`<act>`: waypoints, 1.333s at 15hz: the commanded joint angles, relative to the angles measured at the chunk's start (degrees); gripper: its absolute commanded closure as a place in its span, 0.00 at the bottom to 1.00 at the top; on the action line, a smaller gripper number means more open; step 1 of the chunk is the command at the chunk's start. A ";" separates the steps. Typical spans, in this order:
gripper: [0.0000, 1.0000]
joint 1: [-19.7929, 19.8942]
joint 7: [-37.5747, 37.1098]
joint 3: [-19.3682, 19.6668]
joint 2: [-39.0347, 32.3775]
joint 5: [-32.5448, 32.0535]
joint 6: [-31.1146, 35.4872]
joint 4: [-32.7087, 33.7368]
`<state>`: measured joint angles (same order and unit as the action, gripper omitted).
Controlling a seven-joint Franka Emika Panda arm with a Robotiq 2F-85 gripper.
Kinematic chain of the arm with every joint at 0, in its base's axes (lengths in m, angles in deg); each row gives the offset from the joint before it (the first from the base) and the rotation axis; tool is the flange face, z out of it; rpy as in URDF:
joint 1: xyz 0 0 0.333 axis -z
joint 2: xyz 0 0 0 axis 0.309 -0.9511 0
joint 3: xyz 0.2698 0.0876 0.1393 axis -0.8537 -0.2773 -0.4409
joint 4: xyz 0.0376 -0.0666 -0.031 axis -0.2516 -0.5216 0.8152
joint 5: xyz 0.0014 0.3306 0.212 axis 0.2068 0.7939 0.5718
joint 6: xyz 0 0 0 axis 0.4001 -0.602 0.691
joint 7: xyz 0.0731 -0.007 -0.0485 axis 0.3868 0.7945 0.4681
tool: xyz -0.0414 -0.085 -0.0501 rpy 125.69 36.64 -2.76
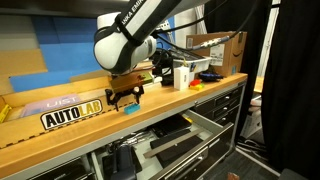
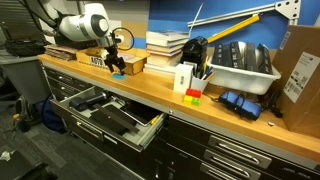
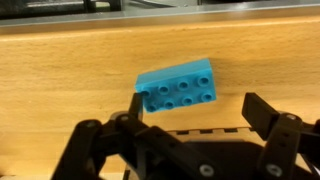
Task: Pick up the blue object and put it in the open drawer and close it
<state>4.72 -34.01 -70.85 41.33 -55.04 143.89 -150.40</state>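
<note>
The blue object [image 3: 178, 85] is a small cyan studded block lying flat on the wooden countertop. It also shows in both exterior views [image 1: 131, 108] [image 2: 119, 72]. My gripper [image 3: 196, 103] is open and hovers just above it, with the block near the left finger and not gripped. The gripper also shows in both exterior views [image 1: 125, 95] [image 2: 115, 62]. The open drawer [image 2: 150, 128] is pulled out below the counter, with black tools inside; it is also seen in an exterior view [image 1: 215, 128].
An AUTOLAB sign [image 1: 72, 113] lies beside the block. A white box [image 2: 184, 78], small coloured blocks [image 2: 193, 95], stacked books [image 2: 165, 43], a white bin [image 2: 240, 65] and a cardboard box [image 2: 300, 75] stand further along the counter.
</note>
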 commanded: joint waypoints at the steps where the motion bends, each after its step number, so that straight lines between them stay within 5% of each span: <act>1: 0.00 -0.78 3.41 -0.20 0.73 4.30 0.30 -0.28; 19: 0.00 -1.06 5.97 1.50 0.08 4.27 1.07 -0.15; 20: 0.25 -1.14 5.70 1.59 -0.01 4.10 1.54 -0.28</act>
<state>4.12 -29.30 -69.98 41.24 -51.34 144.49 -150.64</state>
